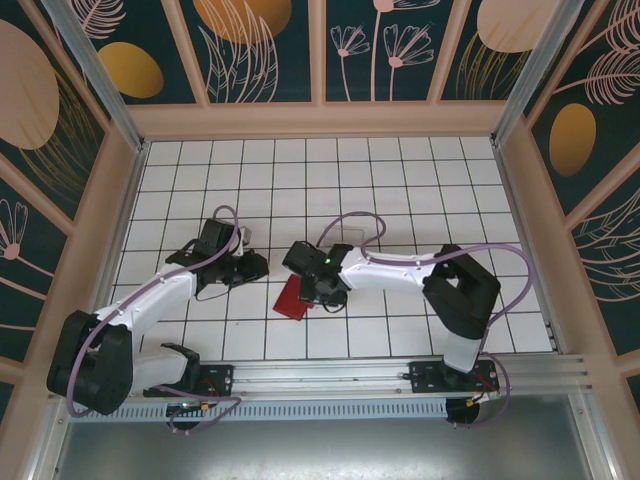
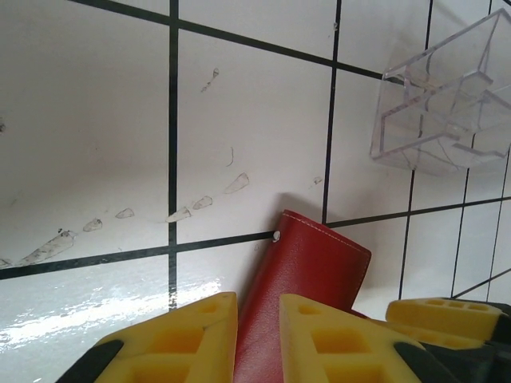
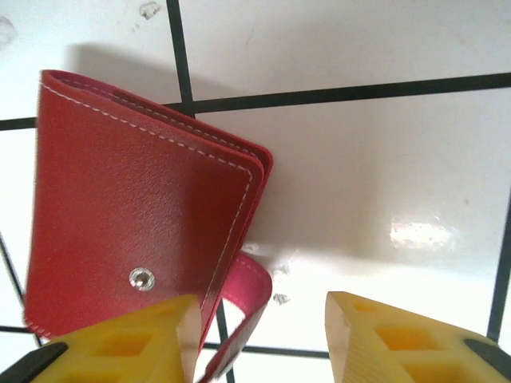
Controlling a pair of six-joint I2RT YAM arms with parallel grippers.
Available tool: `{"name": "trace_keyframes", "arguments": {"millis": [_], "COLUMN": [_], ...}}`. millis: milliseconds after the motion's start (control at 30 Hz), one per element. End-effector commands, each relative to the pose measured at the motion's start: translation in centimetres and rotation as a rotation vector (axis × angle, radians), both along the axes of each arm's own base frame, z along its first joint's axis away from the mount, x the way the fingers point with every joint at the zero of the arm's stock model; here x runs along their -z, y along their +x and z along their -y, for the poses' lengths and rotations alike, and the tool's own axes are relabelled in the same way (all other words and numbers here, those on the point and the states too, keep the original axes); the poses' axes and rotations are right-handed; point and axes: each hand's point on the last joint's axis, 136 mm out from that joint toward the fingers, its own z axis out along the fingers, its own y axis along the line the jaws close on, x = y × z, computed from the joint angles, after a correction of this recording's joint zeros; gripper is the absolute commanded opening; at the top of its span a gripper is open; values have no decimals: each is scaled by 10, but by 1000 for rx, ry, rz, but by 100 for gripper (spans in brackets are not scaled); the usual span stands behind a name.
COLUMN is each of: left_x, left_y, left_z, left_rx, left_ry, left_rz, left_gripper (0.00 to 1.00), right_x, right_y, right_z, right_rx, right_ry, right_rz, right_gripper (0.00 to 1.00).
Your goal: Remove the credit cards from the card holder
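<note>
— Nearest, the left gripper (image 2: 257, 303)?
— Barely open, a slit, pinching nothing. Just ahead, the red card holder (image 2: 315, 271) lies folded on the white tiled floor (image 2: 88, 120).
— And the right gripper (image 3: 262, 303)?
— Spread wide, straddling the closing tab (image 3: 249, 299), gripping nothing.

Top view: bright, even light from overhead on the white tiled floor (image 1: 400, 180); shadows under the arms short and soft; sharp throughout, grid lines bowing slightly near the edges

Left wrist view: broad streak of glare low on the left, smudges standing out around it; clear plastic tray (image 2: 447, 104) catches pale highlights along its edges

Right wrist view: card holder (image 3: 136, 207) throws a soft grey shadow above and to its right; small glare patch on the tile beyond
</note>
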Motion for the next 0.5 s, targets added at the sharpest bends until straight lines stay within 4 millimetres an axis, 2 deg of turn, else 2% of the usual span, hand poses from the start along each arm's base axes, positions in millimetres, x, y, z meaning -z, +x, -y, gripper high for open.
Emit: {"name": "trace_keyframes", "arguments": {"millis": [0,167,467], "left_x": [-8,-8,-7], "left_y": [5,7,5], "left_z": [-3,2,4], "left_rx": [10,20,32], "left_ry": [26,14,12], "left_rz": [19,6,-5], "left_gripper": [23,22,22], "right_x": [-11,-5,2], "right_y": [-2,-3,-2], "right_z": [10,6,7], "right_rx": [25,15,21], "right_ry": [0,50,102], "right_rz": [28,12,-5], "right_gripper": [39,30,26]}}
